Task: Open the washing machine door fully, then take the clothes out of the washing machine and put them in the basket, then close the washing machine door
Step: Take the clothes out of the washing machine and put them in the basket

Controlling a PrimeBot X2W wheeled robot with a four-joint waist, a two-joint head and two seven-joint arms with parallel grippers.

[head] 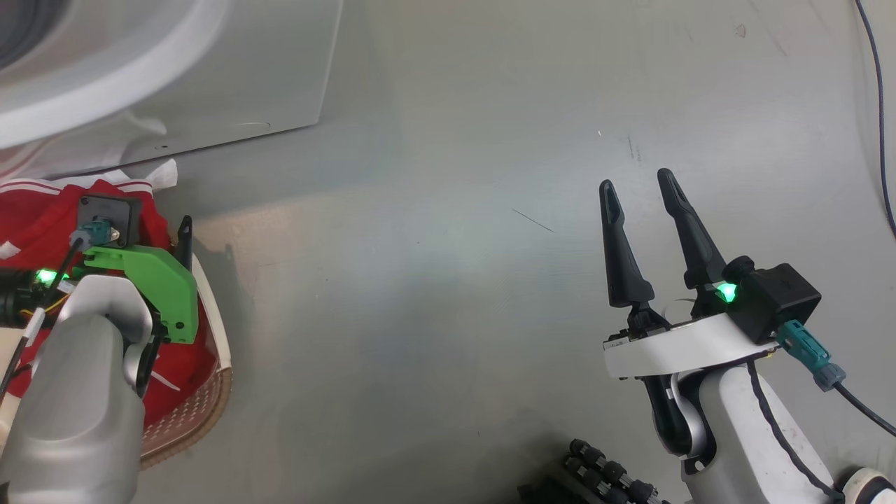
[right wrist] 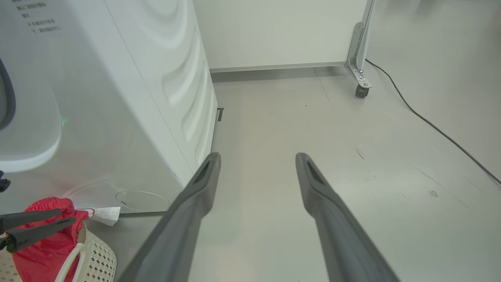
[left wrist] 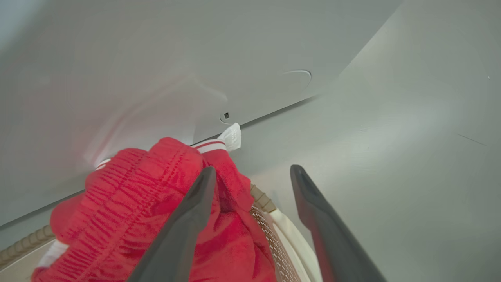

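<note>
While clothes [left wrist: 156,203] fill basket [left wrist: 261,200], right wrist adds castor [right wrist: 360,91]

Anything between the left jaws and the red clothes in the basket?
Nothing visible does. The left gripper is open directly over the clothes, which lie heaped in the basket, with no other object between.

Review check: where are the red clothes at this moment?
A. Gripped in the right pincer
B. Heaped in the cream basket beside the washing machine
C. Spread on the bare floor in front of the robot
B: the clothes sit heaped inside the basket next to the washing machine, while the right pincer is open and empty over bare floor.
</note>
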